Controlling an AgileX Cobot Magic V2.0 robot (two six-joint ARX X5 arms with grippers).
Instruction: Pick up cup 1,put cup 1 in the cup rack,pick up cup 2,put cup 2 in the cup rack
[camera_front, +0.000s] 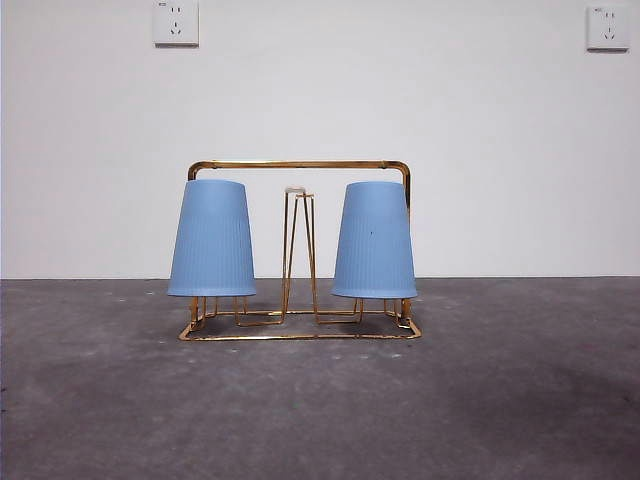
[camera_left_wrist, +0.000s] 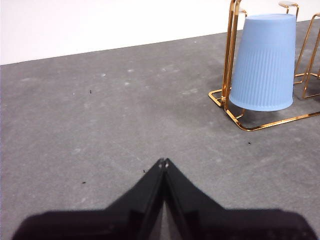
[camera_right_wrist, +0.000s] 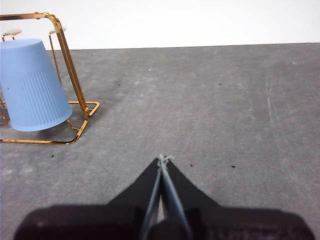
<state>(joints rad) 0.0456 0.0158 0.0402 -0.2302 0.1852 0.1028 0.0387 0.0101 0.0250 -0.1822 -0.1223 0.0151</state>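
The gold wire cup rack (camera_front: 300, 165) stands on the grey table in the middle of the front view. Two ribbed blue cups hang upside down on its pegs: one on the left (camera_front: 211, 238) and one on the right (camera_front: 374, 240). An empty hairpin peg (camera_front: 298, 250) stands between them. My left gripper (camera_left_wrist: 163, 162) is shut and empty, above the table off to the side of the rack (camera_left_wrist: 230, 60) and the left cup (camera_left_wrist: 263, 62). My right gripper (camera_right_wrist: 164, 159) is shut and empty, off to the other side of the rack (camera_right_wrist: 70, 65) and the right cup (camera_right_wrist: 31, 85). Neither arm shows in the front view.
A white wall with two power sockets (camera_front: 175, 22) (camera_front: 607, 27) stands behind the table. Bare grey table surface (camera_front: 320, 410) lies in front of the rack and on both sides.
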